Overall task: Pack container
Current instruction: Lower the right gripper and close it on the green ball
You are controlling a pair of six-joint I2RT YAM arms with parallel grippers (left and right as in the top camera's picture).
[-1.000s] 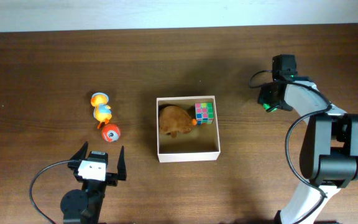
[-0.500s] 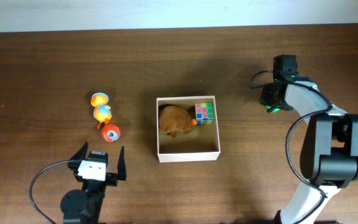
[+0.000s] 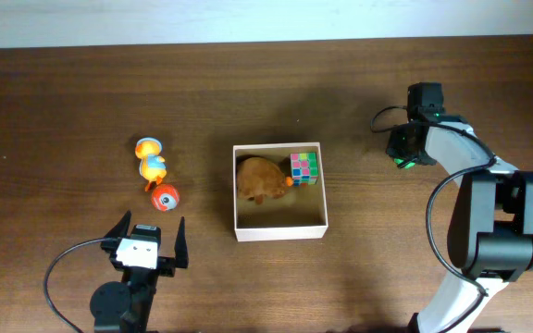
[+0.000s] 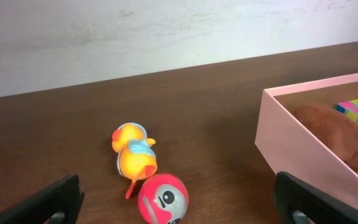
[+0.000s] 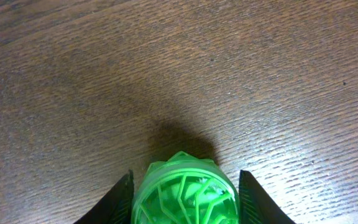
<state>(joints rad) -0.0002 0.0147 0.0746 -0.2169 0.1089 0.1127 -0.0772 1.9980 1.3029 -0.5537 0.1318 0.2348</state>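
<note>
Risk I see: ball point(image 5: 185, 190) pinched between right fingers point(image 5: 122, 202), rounded lattice may squirt out en route, missing container point(image 3: 280, 233); left fingers point(image 4: 55, 202) wide open, empty.

left tool point(image 3: 152, 224) spread wide; right tool point(image 3: 402, 154) clamps green ball point(image 5: 184, 190)
</note>
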